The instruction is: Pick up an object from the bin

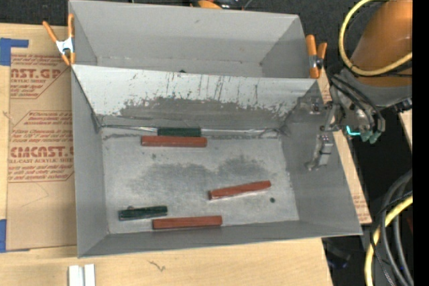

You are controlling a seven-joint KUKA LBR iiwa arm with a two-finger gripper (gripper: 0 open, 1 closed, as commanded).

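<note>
My gripper [320, 152] hangs at the right side of the bin, above the sloping right wall, with nothing seen in it. The loose thing closest to it is a red-brown flat bar [240, 191], which lies slightly tilted on the bin floor, right of the middle and well to the gripper's lower left. Another red-brown bar [186, 222] rests along the front edge of the floor. A short dark green bar [143, 213] lies just left of it.
At the back of the floor a dark green bar [178, 132] lies against a red-brown bar [174, 141], both parallel to the back wall. The arm with its orange cover and cables stands outside the bin's right rim.
</note>
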